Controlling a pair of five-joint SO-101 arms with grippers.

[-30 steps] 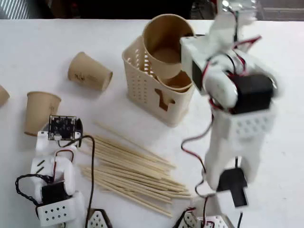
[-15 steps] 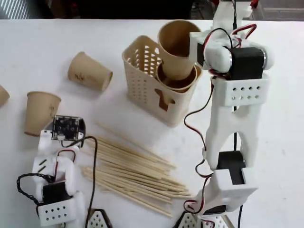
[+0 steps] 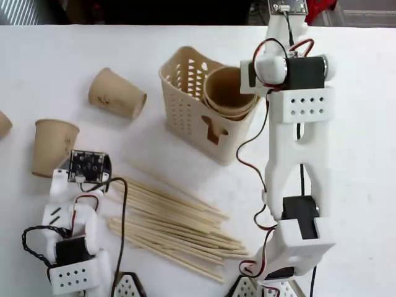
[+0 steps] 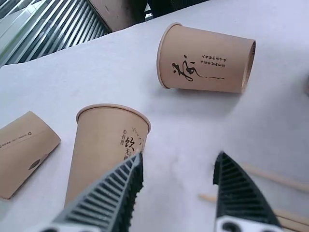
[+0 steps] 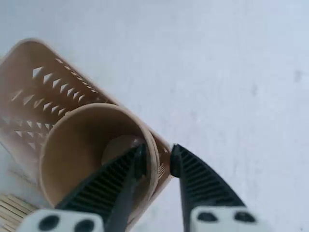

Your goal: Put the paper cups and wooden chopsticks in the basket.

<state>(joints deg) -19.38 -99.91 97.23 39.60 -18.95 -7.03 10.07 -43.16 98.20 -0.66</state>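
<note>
Right wrist view, right hand (image 5: 157, 154) pinching tapered paper cup (image 5: 72, 162) rim, left hand (image 4: 179, 162) open

Left gripper (image 4: 179, 157) jaws apart, near paper cup (image 4: 104, 150) at its ten o'clock, sideways paper cup (image 4: 207, 58) at twelve, edge paper cup (image 4: 24, 150) at nine

Stacked cups (image 3: 228, 91) in basket (image 3: 189, 120), chopsticks (image 3: 173, 219) before it, loose cups (image 3: 116, 93) left.

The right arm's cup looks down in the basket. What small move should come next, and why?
Probably open the fingers of the right gripper and lift clear: the paper cup sits upright inside the basket, with its rim pinched between those fingers, so only the release seems left.
</note>
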